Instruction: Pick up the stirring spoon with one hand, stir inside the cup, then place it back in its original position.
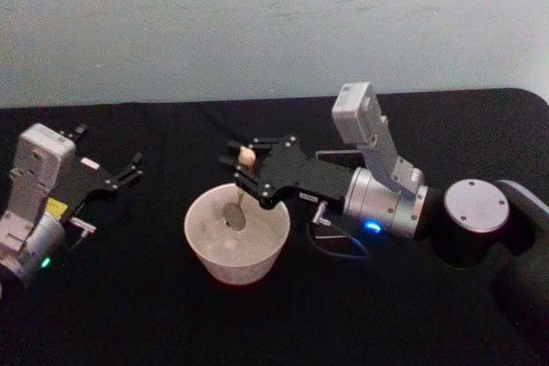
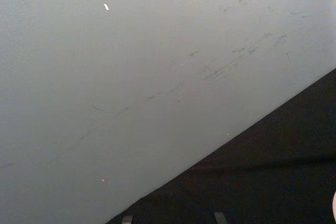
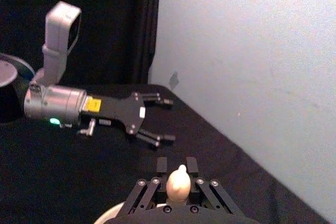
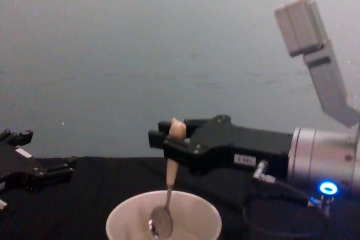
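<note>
The cream-white cup (image 1: 196, 227) stands on the black table, just left of centre, and its rim (image 4: 119, 213) also shows low in the chest view. My right gripper (image 1: 243, 169) hovers over the cup's far side, shut on the stirring spoon (image 1: 246, 159) near the handle's knobby tip. The spoon (image 4: 169, 179) hangs upright with its metal bowl (image 4: 161, 222) down inside the cup. In the right wrist view the knob (image 3: 179, 182) pokes up between the right gripper's fingers (image 3: 161, 165). My left gripper (image 1: 108, 152) rests open at the table's left, apart from the cup. The original position is hidden.
A pale wall runs along the table's rear edge (image 1: 171, 105). The right arm's body (image 1: 386, 203) and its looping cable (image 1: 343, 249) lie right of the cup. A round grey-capped joint (image 1: 478, 204) sits further right. Open black tabletop lies in front of the cup.
</note>
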Robot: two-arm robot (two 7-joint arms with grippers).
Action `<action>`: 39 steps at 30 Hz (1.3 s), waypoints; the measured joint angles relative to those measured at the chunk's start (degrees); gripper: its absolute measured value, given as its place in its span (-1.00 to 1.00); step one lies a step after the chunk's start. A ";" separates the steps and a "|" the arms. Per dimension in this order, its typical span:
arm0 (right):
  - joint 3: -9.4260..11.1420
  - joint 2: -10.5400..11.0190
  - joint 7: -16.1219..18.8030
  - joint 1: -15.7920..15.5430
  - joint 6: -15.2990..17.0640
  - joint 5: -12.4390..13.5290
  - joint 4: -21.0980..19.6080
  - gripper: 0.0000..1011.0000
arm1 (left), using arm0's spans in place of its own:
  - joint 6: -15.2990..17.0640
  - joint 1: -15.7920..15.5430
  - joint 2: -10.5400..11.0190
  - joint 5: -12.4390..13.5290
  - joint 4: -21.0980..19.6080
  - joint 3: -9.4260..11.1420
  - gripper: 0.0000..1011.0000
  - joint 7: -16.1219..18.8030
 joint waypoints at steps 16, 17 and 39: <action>5.10 4.82 -0.72 -2.46 -1.04 4.73 -12.02 -0.58 | 0.00 0.00 0.00 0.00 0.00 0.00 0.98 0.00; 5.75 5.40 -0.89 -2.80 -1.26 5.25 -12.99 -0.58 | 0.00 0.00 0.00 0.00 0.00 0.00 0.98 0.00; 14.59 14.19 -5.27 -11.16 -0.74 8.34 -22.50 -0.58 | 0.00 0.00 0.00 0.00 0.00 0.00 0.98 0.00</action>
